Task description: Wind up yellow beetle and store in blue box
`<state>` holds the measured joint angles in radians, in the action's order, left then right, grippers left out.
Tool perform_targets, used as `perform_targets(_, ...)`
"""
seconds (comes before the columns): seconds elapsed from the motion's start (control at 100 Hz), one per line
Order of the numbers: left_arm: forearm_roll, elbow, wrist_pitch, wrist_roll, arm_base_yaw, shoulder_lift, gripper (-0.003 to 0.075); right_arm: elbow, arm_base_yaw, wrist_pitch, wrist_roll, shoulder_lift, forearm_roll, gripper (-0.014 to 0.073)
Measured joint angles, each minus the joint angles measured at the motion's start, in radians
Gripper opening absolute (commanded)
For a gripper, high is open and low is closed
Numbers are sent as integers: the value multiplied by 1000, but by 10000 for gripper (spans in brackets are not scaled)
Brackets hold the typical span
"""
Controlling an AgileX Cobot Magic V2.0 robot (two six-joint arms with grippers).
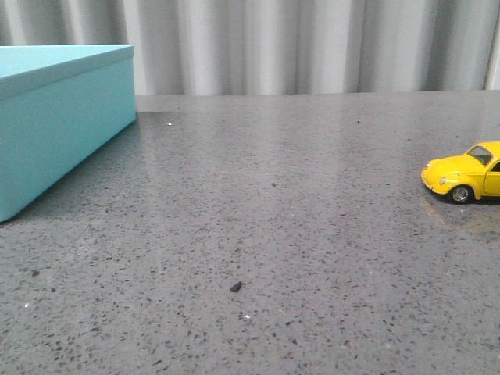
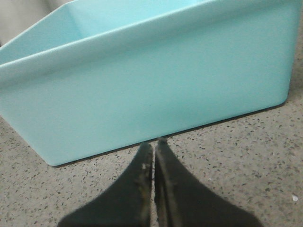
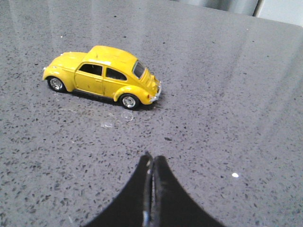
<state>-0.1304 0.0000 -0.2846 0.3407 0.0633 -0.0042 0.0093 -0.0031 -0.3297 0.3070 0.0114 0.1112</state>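
Observation:
The yellow beetle stands on its wheels at the right edge of the front view, partly cut off. It shows whole in the right wrist view, side-on. My right gripper is shut and empty, a short way from the car and apart from it. The blue box with no lid on stands at the far left. In the left wrist view its side wall fills the picture. My left gripper is shut and empty, its tips close to the base of the box. Neither gripper shows in the front view.
The grey speckled table runs back to a pale pleated curtain. A small dark crumb lies on the table near the front middle. Faint ring marks lie on the table beside the car.

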Motion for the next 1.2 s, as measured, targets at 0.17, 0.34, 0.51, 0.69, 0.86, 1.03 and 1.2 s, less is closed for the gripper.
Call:
perform_targets(0.17, 0, 0, -1, 0, 0, 0, -21, 0, 0, 0, 0, 0, 0, -80)
perform_targets(0.34, 0, 0, -1, 0, -2, 0, -21, 0, 0, 0, 0, 0, 0, -80)
perform_targets(0.51, 0, 0, -1, 0, -2, 0, -21, 0, 0, 0, 0, 0, 0, -80)
perform_targets(0.69, 0, 0, -1, 0, -2, 0, -21, 0, 0, 0, 0, 0, 0, -80)
perform_targets(0.86, 0, 0, -1, 0, -2, 0, -21, 0, 0, 0, 0, 0, 0, -80)
perform_targets(1.03, 0, 0, -1, 0, -2, 0, -21, 0, 0, 13, 0, 0, 0, -80)
perform_targets(1.2, 0, 0, -1, 0, -2, 0, -21, 0, 0, 65, 0, 0, 0, -80)
